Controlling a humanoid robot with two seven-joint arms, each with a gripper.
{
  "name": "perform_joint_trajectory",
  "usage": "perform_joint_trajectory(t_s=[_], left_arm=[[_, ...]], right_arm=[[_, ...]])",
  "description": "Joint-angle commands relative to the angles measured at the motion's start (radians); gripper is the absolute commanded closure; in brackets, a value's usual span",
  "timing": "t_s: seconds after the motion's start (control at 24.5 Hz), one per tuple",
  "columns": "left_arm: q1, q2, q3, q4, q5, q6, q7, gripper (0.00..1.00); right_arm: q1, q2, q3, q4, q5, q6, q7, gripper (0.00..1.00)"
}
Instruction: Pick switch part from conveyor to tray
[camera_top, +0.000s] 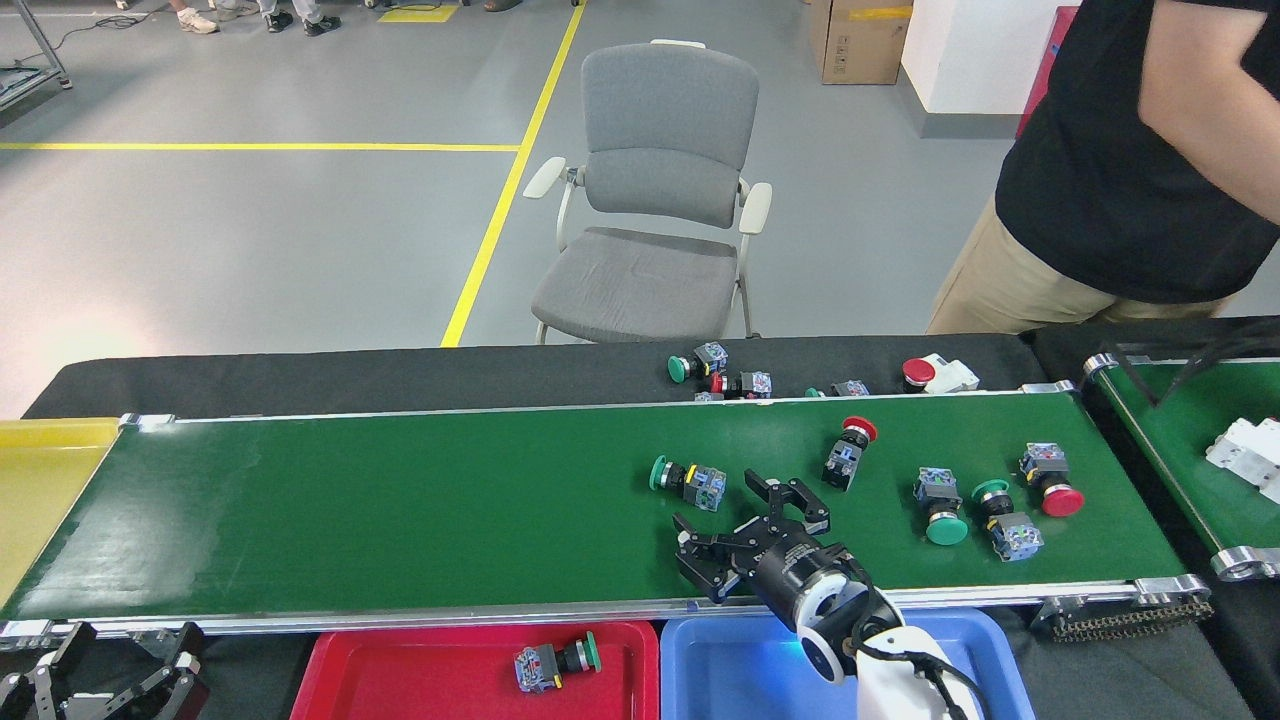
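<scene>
The conveyor (400, 510) is a long dark-green belt with silver rails across the middle of the head view. Several switch parts lie on its right half: a green-capped one (688, 480), a red-capped one (848, 455), two more green ones (938, 505) (1005, 520) and a red one (1050, 480). My right gripper (722, 508) hangs open over the belt, just right of and below the leftmost green-capped part, touching nothing. My left gripper (125, 655) rests open at the bottom left, below the belt's rail. A red tray (400, 670) holds one green-capped switch part (555, 662). Beside it is a blue tray (720, 670).
A person in a black shirt (1100, 180) stands at the back right. More loose switch parts (720, 378) lie on the black table behind the belt. A shorter green belt (1180, 440) at the right carries a white part (1245, 450). There is a yellow bin (40, 480) at the left and a grey chair (650, 200) behind.
</scene>
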Motion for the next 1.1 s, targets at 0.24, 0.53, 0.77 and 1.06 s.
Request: perform_joint_trajectory(t_s=[0.24, 0.53, 0.77, 1.06], left_arm=[[-0.039, 0.014, -0.010, 0.016, -0.004, 0.003, 0.005, 0.00], [-0.039, 0.014, -0.010, 0.015, -0.002, 0.003, 0.005, 0.00], [-0.037, 0.015, -0.010, 0.015, -0.002, 0.003, 0.005, 0.00], [-0.036, 0.014, -0.010, 0.013, -0.001, 0.003, 0.005, 0.00]], right_arm=[[-0.116, 0.042, 0.087, 0.134, 0.006, 0.042, -0.019, 0.61], [-0.117, 0.033, 0.125, 0.133, 0.004, 0.036, -0.043, 0.98], [-0.044, 0.013, 0.177, -0.040, 0.001, -0.010, -0.088, 0.98], [0.183, -0.088, 0.212, -0.387, 0.001, -0.322, -0.122, 0.04]])
